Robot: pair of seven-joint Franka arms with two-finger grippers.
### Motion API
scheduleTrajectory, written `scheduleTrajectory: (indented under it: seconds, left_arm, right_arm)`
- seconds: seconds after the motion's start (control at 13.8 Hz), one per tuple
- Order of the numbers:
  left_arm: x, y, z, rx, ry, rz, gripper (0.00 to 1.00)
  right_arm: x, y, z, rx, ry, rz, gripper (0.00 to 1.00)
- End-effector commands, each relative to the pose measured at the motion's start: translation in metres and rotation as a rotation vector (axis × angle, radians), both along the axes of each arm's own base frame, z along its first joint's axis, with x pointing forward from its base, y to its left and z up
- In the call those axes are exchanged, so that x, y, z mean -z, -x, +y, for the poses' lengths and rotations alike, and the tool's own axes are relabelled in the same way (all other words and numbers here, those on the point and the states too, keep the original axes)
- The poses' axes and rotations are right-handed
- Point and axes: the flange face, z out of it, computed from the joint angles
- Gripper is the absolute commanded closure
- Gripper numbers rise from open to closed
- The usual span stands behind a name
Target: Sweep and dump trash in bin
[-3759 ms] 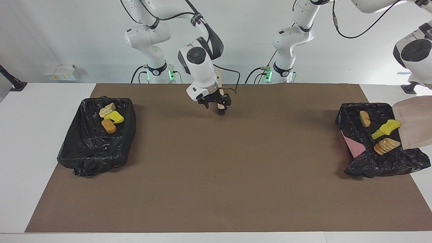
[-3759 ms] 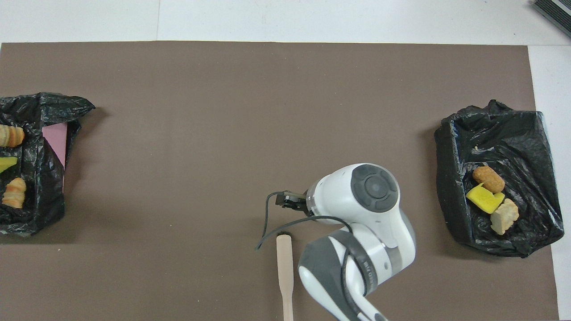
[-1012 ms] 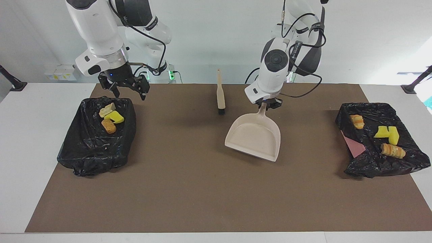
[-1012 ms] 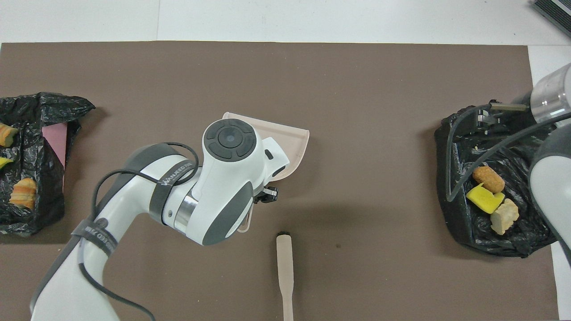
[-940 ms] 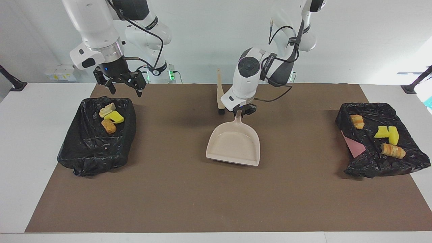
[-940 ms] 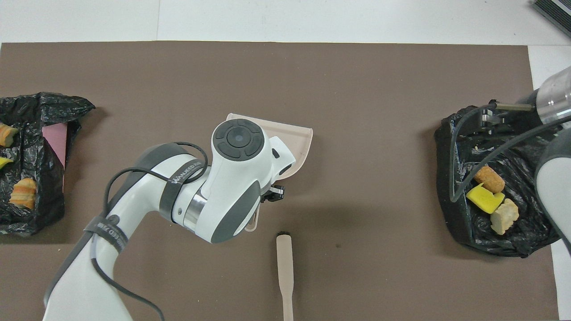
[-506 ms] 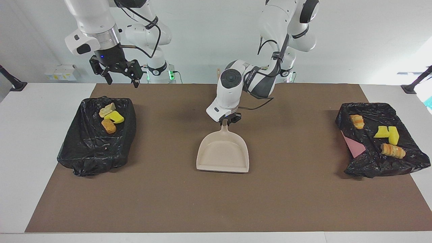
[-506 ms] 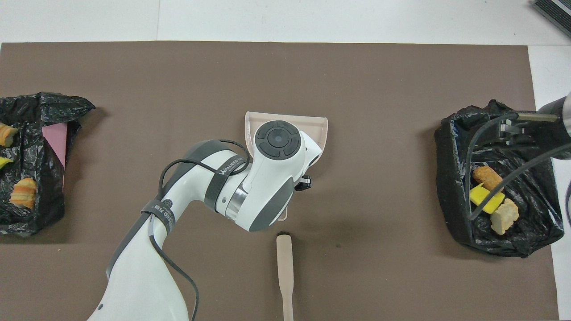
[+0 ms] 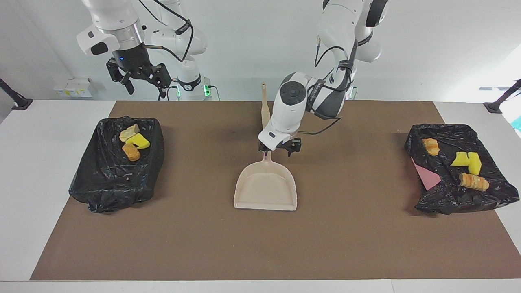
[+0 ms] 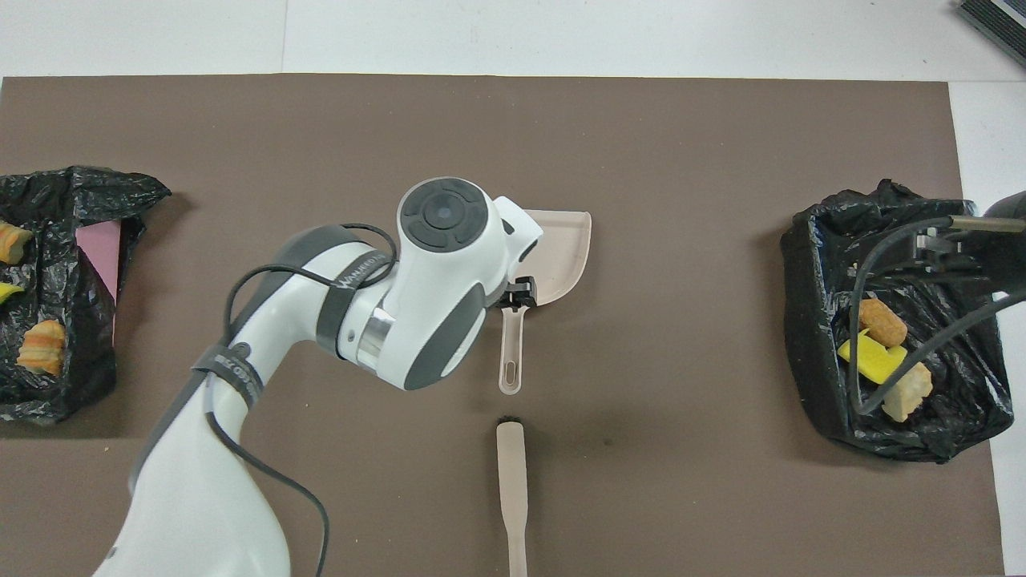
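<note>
The beige dustpan (image 9: pixel 265 185) lies flat and empty on the middle of the brown mat; it also shows in the overhead view (image 10: pixel 561 256). My left gripper (image 9: pixel 280 149) is open just over the root of its handle (image 10: pixel 510 353), not holding it. The beige brush (image 9: pixel 264 106) lies nearer to the robots than the dustpan, also in the overhead view (image 10: pixel 510 489). The trash lies in two black-lined bins: three pieces (image 9: pixel 132 142) at the right arm's end, several pieces (image 9: pixel 464 162) at the left arm's end. My right gripper (image 9: pixel 142 83) is open, raised over its bin.
The bin at the right arm's end (image 9: pixel 101 191) and the bin at the left arm's end (image 9: pixel 447 203) stand on the mat's two ends. A pink sheet (image 9: pixel 425 179) shows at the inner wall of the bin at the left arm's end.
My left arm brought the dustpan from its bin to the mat's middle, set it down and opened. My right gripper moved away from the brush and rose over its bin.
</note>
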Motion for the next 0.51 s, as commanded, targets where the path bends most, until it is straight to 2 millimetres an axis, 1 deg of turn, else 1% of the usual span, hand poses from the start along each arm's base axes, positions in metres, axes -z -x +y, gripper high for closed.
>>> scheduleTrajectory:
  seconds: [0.0, 0.07, 0.14, 0.22, 0.29, 0.36, 0.43]
  left_arm:
    - [-0.018, -0.028, 0.058, -0.071, 0.008, 0.000, 0.00]
    - [-0.023, -0.040, 0.077, -0.086, 0.018, -0.018, 0.00]
    - [-0.025, -0.048, 0.091, -0.076, 0.023, -0.028, 0.00]
    - [-0.027, -0.059, 0.113, -0.054, 0.027, -0.043, 0.00]
    - [-0.032, -0.067, 0.134, -0.010, 0.033, -0.057, 0.00]
    - [-0.038, -0.072, 0.148, 0.037, 0.041, -0.074, 0.00]
    - [-0.040, -0.080, 0.171, 0.062, 0.043, -0.086, 0.00]
  right_arm:
    - [-0.002, 0.006, -0.008, -0.010, 0.004, 0.014, 0.00]
    - [-0.002, 0.006, -0.010, -0.006, 0.005, 0.016, 0.00]
    - [-0.002, 0.007, -0.010, -0.006, 0.006, 0.017, 0.00]
    - [-0.002, 0.008, -0.006, -0.014, 0.005, 0.023, 0.00]
    - [-0.002, 0.010, -0.010, -0.006, 0.003, 0.031, 0.00]
    - [-0.003, 0.011, -0.005, -0.012, 0.003, 0.029, 0.00]
    - [-0.007, 0.014, -0.007, -0.009, 0.002, 0.020, 0.00]
